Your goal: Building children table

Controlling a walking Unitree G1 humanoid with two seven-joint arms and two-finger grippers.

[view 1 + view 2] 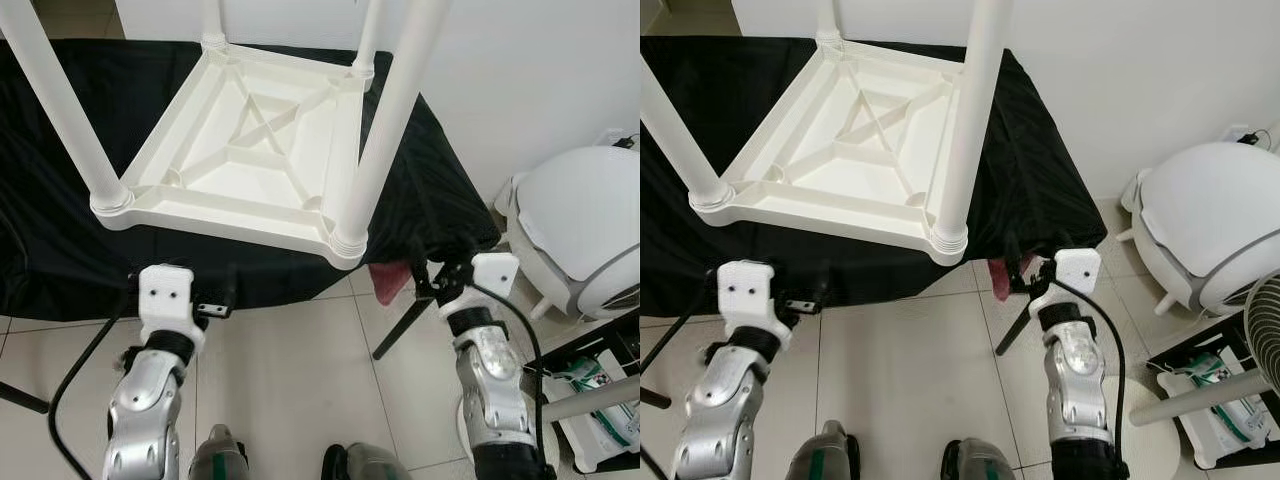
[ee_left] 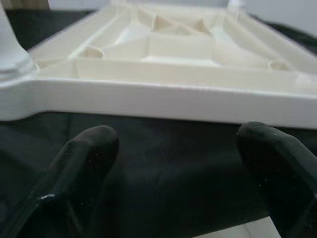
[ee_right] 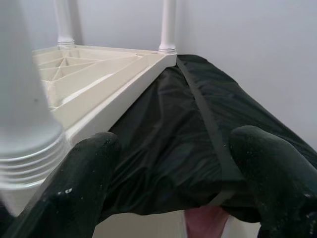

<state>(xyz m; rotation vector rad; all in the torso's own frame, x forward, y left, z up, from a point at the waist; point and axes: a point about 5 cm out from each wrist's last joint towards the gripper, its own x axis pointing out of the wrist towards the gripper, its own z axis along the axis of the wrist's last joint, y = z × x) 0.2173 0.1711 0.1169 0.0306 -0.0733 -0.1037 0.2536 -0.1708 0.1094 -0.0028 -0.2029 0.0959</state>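
A white plastic children's table [image 1: 250, 150] lies upside down on a black-covered work table [image 1: 60, 250]. All its legs stand upward, among them the near-right leg [image 1: 390, 120] and the near-left leg [image 1: 60, 100]. My left gripper [image 2: 178, 163] is open and empty. It hovers just in front of the black cloth's front edge, below the white table's near rim [image 2: 163, 99]. My right gripper [image 3: 173, 173] is also open and empty. It is level with the cloth's front right corner, beside the near-right leg's base [image 3: 25, 144].
A white rounded appliance [image 1: 580, 230] stands on the floor at the right, with a fan [image 1: 1265, 330] and a box of items [image 1: 600, 400] near it. A black stand leg [image 1: 400, 330] and something pink [image 1: 390, 283] sit under the cloth's corner. A white wall is behind.
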